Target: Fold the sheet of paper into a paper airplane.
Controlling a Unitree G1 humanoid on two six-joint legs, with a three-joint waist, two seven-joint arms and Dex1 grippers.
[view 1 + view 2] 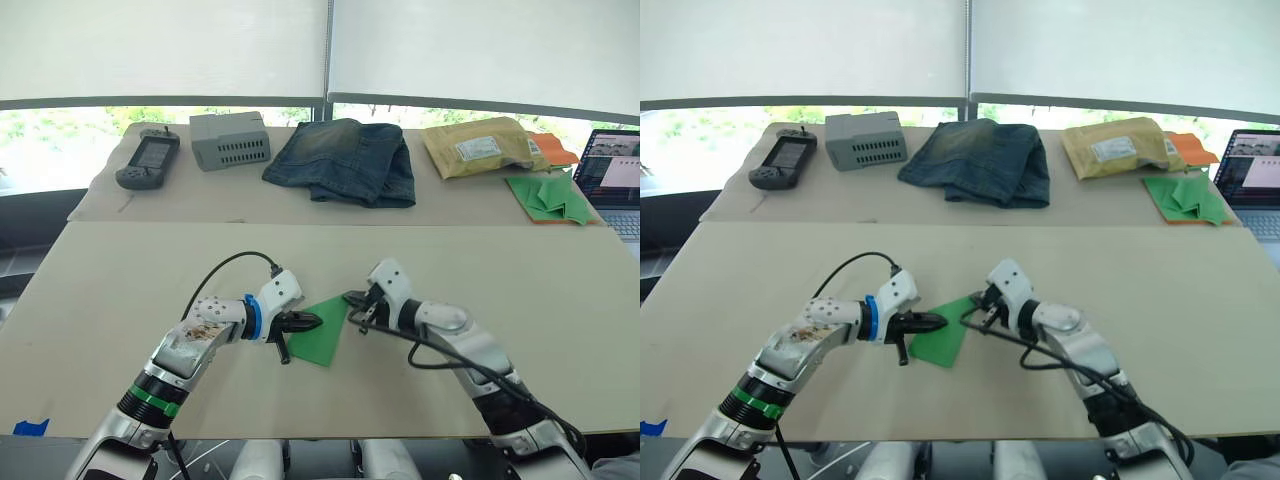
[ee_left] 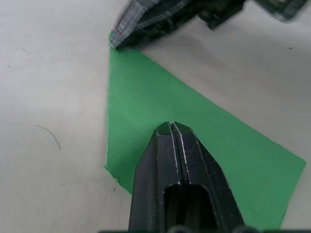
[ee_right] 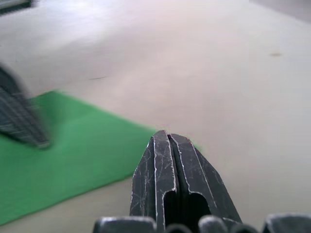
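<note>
The sheet of paper (image 1: 322, 332), one bright green piece already folded to a pointed, roughly triangular shape, is lying flat on the near desk (image 1: 120, 280) between the two arms. The left gripper (image 1: 312, 321) is being held with its jaws closed and empty, their tip pressing on the paper's left part; the right gripper (image 1: 350, 297) is likewise being held with jaws closed on nothing, their tip resting at the sheet's pointed far corner. In the left wrist view the closed jaws are lying over the green surface (image 2: 194, 126), with the other gripper (image 2: 116, 40) touching the apex. The step in hand is judged to be flattening or pinning a crease before the next fold. It is being done well if one tip is kept fixed as an anchor while the other is drawn along the fold line with light, even pressure, so that the thin sheet is neither dragged nor torn. On the far desk, the following are being counted: one handheld controller (image 1: 149, 160), one grey box (image 1: 230, 139), one pair of folded jeans (image 1: 345, 160), one padded envelope (image 1: 478, 146), one pile of green and orange papers (image 1: 550, 192), and one laptop (image 1: 615, 175).
</note>
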